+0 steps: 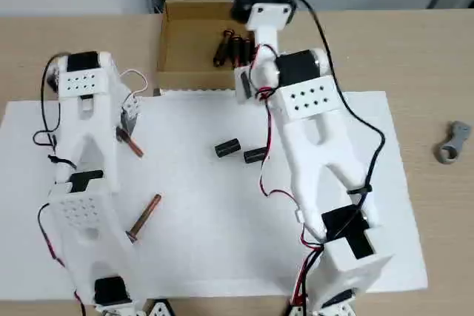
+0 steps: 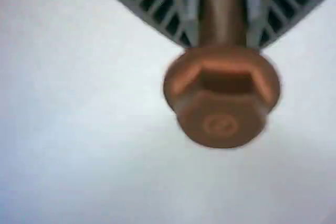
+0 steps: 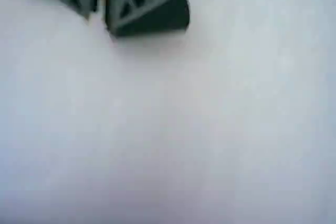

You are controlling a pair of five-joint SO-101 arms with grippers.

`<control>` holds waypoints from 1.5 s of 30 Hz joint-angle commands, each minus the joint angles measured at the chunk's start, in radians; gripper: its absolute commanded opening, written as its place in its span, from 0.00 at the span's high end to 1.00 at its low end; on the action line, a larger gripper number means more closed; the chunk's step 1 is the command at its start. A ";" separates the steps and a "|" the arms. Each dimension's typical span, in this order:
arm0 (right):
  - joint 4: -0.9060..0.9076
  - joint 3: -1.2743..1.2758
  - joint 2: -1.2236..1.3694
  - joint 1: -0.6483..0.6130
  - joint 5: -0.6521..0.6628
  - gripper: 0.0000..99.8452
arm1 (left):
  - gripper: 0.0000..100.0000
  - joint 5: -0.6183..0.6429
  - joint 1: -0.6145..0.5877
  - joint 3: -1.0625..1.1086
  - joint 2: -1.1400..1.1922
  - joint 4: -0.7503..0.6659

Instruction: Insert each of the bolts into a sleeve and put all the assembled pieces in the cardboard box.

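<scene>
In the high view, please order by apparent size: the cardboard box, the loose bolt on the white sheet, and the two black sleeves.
1. cardboard box, clearly the largest.
2. loose bolt, long and thin.
3. black sleeve by the arm and other black sleeve: they look about alike, so I do not rank them.

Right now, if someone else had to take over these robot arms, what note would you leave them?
Left gripper: shut on a bolt, over the white sheet.
Right gripper: low beside one sleeve.
The other sleeve and other bolt lie loose on the sheet.
Done: assembled pieces in the cardboard box.
Left: two bolts to sleeve, then box.
</scene>
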 commanded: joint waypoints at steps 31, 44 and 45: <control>0.133 -0.048 0.355 -0.015 -0.677 0.84 | 1.00 -0.489 0.037 0.349 -0.956 -0.061; 0.147 -0.048 0.358 -0.016 -0.729 0.75 | 1.00 -0.489 0.035 0.414 -0.996 -0.084; 0.143 -0.048 0.358 -0.016 -0.736 0.75 | 1.00 -0.489 0.035 0.414 -0.996 -0.084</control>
